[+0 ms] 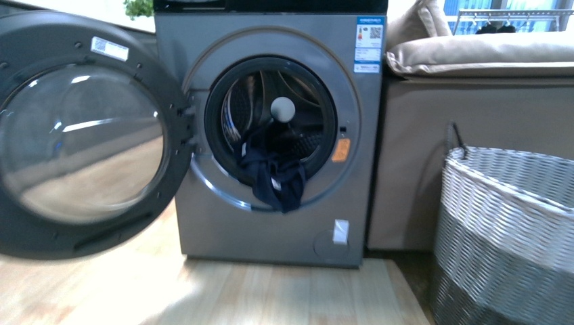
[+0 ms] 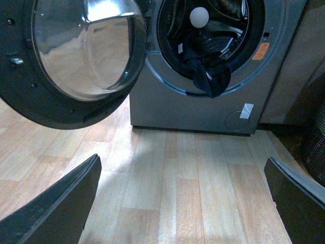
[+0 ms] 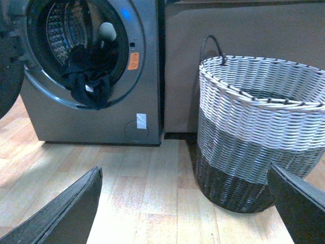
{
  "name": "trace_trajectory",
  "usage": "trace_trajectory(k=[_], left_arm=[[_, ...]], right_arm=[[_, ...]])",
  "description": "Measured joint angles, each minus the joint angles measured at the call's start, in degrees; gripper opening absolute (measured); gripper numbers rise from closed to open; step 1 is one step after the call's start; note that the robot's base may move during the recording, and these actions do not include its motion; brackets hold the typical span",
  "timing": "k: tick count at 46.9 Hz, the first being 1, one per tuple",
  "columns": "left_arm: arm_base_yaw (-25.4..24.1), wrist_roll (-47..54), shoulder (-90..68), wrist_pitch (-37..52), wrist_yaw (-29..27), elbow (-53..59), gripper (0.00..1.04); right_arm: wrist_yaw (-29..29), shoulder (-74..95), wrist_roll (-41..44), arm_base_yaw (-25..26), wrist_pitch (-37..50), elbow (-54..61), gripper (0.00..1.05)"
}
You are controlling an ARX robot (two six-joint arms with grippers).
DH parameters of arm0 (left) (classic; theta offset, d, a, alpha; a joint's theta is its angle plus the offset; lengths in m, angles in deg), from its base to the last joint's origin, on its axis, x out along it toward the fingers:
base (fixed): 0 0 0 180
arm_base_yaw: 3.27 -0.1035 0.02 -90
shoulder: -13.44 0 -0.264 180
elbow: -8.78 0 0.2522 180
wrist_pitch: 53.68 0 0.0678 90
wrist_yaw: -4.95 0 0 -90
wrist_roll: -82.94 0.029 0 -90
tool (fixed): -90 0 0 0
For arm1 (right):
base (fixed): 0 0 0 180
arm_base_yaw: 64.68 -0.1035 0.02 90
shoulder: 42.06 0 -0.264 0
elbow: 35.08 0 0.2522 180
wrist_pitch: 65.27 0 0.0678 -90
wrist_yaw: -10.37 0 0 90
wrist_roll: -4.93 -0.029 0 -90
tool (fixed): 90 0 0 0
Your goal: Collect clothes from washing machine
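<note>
Nothing collected yet: clothes (image 1: 274, 177) hang over the washing machine (image 1: 223, 227) mouth, door (image 1: 81, 142) open. My left claw (image 2: 183, 158) and right claw (image 3: 185, 169) are both wide, empty, well short of it.

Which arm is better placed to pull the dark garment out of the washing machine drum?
Left, probably: the left gripper, open, faces the dark garment head-on, while the right gripper points mostly at the woven basket.
</note>
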Motion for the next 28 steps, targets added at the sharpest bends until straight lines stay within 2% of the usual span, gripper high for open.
trace_trajectory(k=[28], left_arm=[[0.0,0.0,0.0,0.0,0.1,0.0,0.98]], right_arm=[[-0.1,0.0,0.0,0.0,0.0,0.0,0.97]])
